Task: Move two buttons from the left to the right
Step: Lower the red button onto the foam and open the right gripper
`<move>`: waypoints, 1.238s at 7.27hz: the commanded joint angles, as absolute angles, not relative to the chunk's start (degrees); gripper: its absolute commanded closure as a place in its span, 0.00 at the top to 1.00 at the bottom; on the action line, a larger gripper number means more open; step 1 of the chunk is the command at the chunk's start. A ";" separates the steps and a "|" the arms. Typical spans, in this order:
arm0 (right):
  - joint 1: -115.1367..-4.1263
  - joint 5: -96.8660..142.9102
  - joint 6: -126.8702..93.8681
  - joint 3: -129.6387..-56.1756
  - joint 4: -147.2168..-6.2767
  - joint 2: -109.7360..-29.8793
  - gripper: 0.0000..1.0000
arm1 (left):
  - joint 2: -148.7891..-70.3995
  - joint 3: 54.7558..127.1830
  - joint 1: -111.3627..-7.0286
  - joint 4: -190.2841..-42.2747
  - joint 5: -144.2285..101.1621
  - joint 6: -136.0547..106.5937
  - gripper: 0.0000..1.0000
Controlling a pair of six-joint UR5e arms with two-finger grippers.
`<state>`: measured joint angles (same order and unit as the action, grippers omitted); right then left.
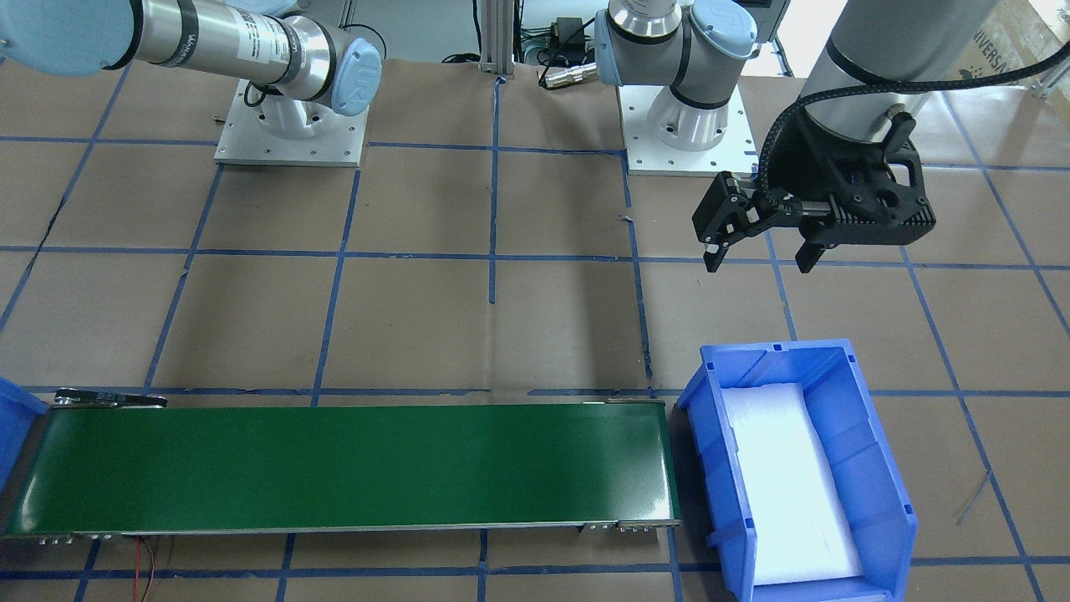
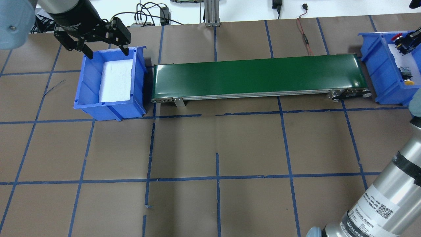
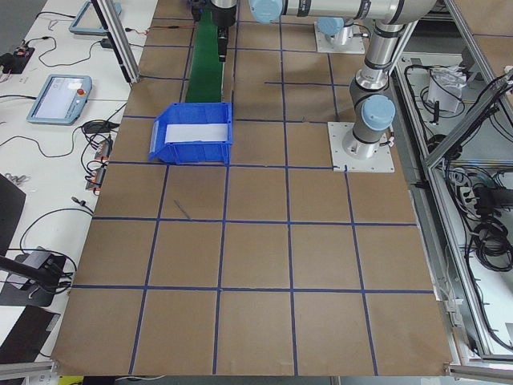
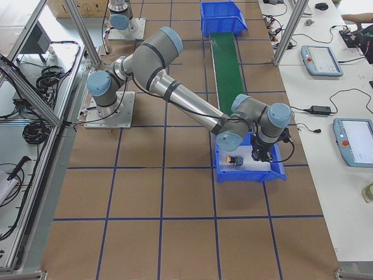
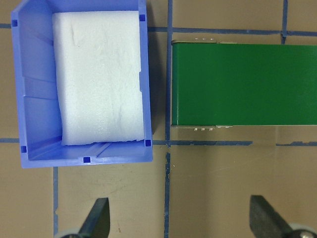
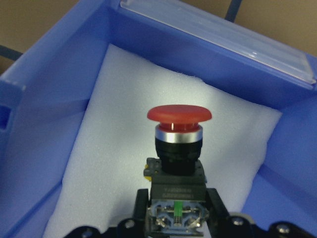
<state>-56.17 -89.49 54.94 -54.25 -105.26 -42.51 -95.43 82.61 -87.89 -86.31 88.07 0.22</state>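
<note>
The right hand (image 6: pixel 177 210) is closed on the red button (image 6: pixel 179 144), its fingers gripping the black and grey base, the red cap pointing away from the wrist. It holds the button inside the right bin (image 2: pixel 378 65), over the white foam. The yellow button (image 2: pixel 406 76) lies on that same foam, apart from the red one. The left hand (image 1: pixel 759 261) is wide open and holds nothing, hanging near the left bin (image 2: pixel 88 82). The green belt (image 2: pixel 256 75) runs between the two bins on the tabletop (image 2: pixel 230 148).

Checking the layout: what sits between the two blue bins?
A green conveyor belt, nothing on it, spans from left bin to right bin, per the overhead view.
</note>
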 commanded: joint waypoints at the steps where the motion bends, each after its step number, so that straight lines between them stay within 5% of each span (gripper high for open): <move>1: -56.34 -89.21 54.93 -54.23 -106.43 -41.58 0.12 | -95.36 82.70 -87.89 -86.22 88.07 0.26 1.00; 4: -56.34 -89.21 54.93 -54.23 -108.36 -40.26 0.12 | -95.36 82.79 -87.80 -86.04 88.07 0.26 1.00; 5: -56.60 -89.21 55.11 -54.23 -108.28 -40.25 0.46 | -95.36 82.79 -87.80 -85.87 87.89 0.26 1.00; 6: -56.69 -89.12 55.02 -54.23 -108.28 -40.34 0.67 | -95.36 82.79 -87.63 -85.78 87.72 0.26 1.00; 9: -56.78 -89.12 55.02 -54.23 -108.37 -40.34 0.64 | -95.36 82.79 -87.71 -85.69 87.80 0.26 1.00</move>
